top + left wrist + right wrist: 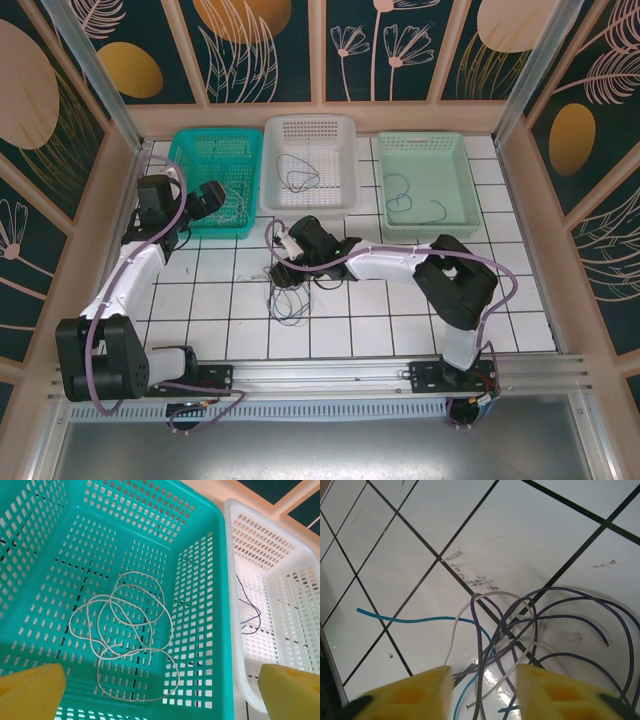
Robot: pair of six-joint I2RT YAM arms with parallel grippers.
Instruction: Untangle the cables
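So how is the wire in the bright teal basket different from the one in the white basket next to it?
The pale wire in the teal basket is whitish; the dark wire in the white basket is nearly black. The pale wire lies in several overlapping loops; the dark wire makes fewer, simpler ones. Both are thin, floppy and lie alone on a basket floor.

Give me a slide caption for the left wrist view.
Loose pale whitish cable lying in the teal perforated plastic basket, white perforated basket alongside.
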